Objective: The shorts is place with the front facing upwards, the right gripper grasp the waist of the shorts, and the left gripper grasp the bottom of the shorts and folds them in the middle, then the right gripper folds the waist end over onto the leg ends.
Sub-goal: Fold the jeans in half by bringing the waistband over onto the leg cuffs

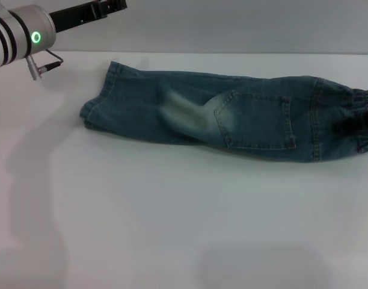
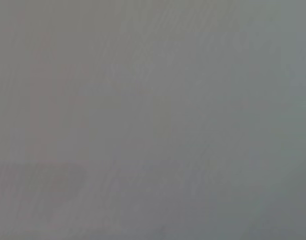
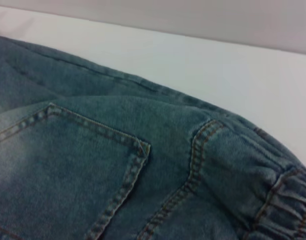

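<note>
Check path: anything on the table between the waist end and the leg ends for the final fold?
Nothing visible. Only the shorts' own denim lies between the waist end and the leg ends; the left gripper sits off beyond them.

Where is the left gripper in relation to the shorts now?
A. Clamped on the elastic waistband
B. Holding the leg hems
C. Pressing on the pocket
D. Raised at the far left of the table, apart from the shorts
D. In the head view the left gripper hangs beyond the far left end of the shorts, touching no denim.

The waist end [image 1: 361, 120] runs off frame, perhaps gripped.
</note>
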